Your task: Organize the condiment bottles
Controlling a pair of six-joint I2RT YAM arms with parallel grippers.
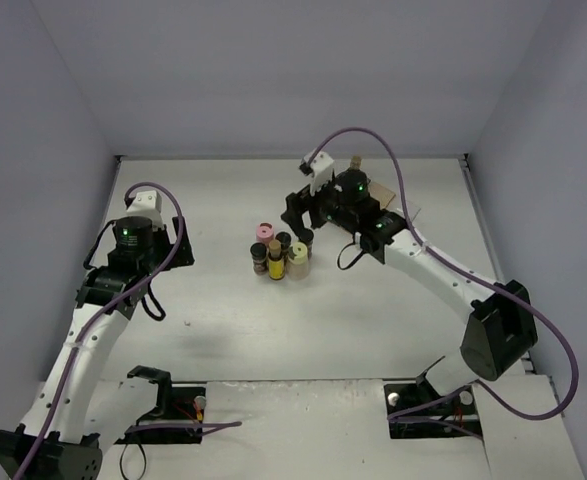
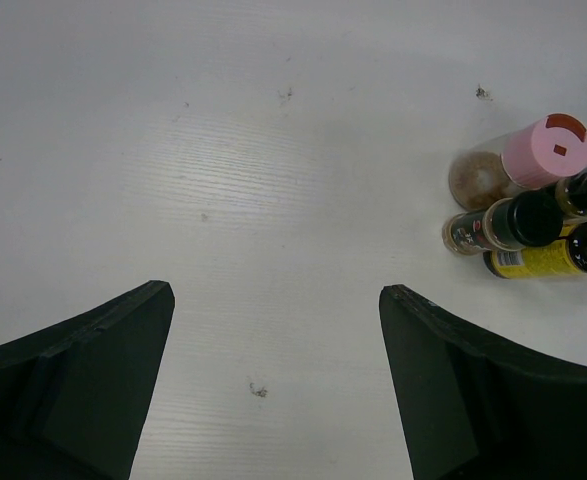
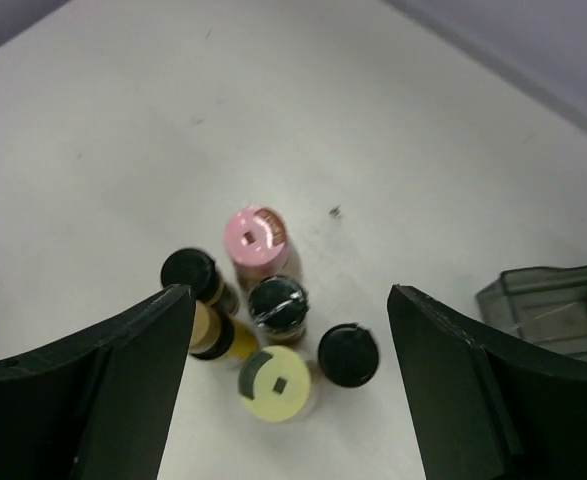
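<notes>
Over the pink-lidded bottle (image 3: 256,232) hover the right fingers (image 1: 301,226), spread wide and holding nothing, looking straight down on the group. Six bottles stand upright in a tight huddle on the bench (image 1: 223,330). Packed around the pink-lidded bottle are three dark-capped ones (image 3: 277,300) and a tan-capped yellow one. On the far side of the huddle from it, in the right wrist view, sits the pale-yellow-lidded jar (image 3: 275,383). Well to the left of the pink-lidded bottle, the left fingers (image 2: 123,350) hang open too, empty, above bare bench, with the huddle off at the edge of their view.

So the bottles of this group are still to be put in the bins, and the right arm reads as between bottles. Beyond the pink-lidded bottle, toward the back wall and past the right arm, what looks like one more bottle (image 1: 355,160) stands apart in a translucent bin (image 3: 543,300). My call: that one is already put away. The next move calls for lowering onto the huddle, closing on one of its bottles and taking it to the bins.
</notes>
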